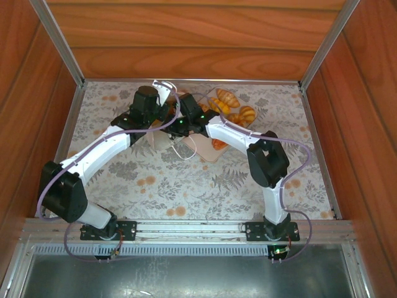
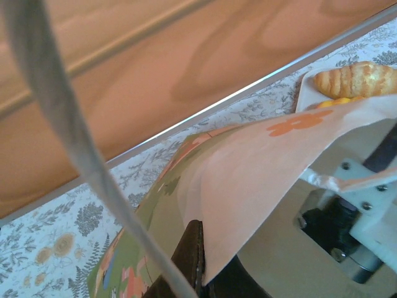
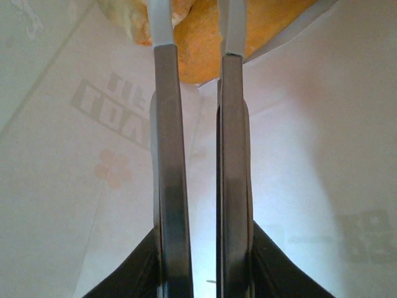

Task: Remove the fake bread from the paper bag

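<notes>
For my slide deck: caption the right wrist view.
Inside the paper bag, the right gripper, jaws narrowly apart, reaches a glossy orange toy bread.

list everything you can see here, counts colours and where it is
fake bread: at least four, golden orange, on the tray; at least two more pieces, orange and pale yellow, inside the bag
pink tray: one, pale pink, far middle of the table
paper bag: one, white with floral print, left of the tray
table: one, grey floral surface
wood walls: brown, on three sides
left arm: white and black; left fingers shut on the bag's edge
right arm: white and black; right fingers close together inside the bag at the bread, grip unclear
</notes>
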`<state>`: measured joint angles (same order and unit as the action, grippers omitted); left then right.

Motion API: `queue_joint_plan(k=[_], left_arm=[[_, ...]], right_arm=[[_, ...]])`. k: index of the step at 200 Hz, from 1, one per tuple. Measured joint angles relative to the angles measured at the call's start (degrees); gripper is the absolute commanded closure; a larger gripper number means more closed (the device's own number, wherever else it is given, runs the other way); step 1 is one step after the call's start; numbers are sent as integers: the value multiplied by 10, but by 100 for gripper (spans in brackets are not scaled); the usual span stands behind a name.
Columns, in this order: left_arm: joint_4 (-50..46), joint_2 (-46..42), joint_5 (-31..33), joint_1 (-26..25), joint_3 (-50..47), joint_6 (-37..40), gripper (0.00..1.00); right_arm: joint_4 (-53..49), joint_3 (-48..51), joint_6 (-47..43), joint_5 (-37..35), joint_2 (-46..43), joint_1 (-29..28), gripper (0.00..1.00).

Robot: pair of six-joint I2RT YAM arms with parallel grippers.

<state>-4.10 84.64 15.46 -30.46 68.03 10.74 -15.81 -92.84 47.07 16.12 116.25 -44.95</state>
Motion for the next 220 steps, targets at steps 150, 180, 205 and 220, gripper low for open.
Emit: queue_joint_plan(k=[150,180,205,220], left_arm=[[4,26,67,0,12,-1,100],[4,27,77,0,14,-3,100],[3,35,98,0,25,-11,100],[2,39,110,0,31,-19,100]], right_arm=[[-98,44,-37,-53,-119,-15,100],[-139,44,-50,-67,-139,-20,100],[-170,44,-61,-75,-162,-25,100],[-189,45,-67,-80,-178,-28,100]])
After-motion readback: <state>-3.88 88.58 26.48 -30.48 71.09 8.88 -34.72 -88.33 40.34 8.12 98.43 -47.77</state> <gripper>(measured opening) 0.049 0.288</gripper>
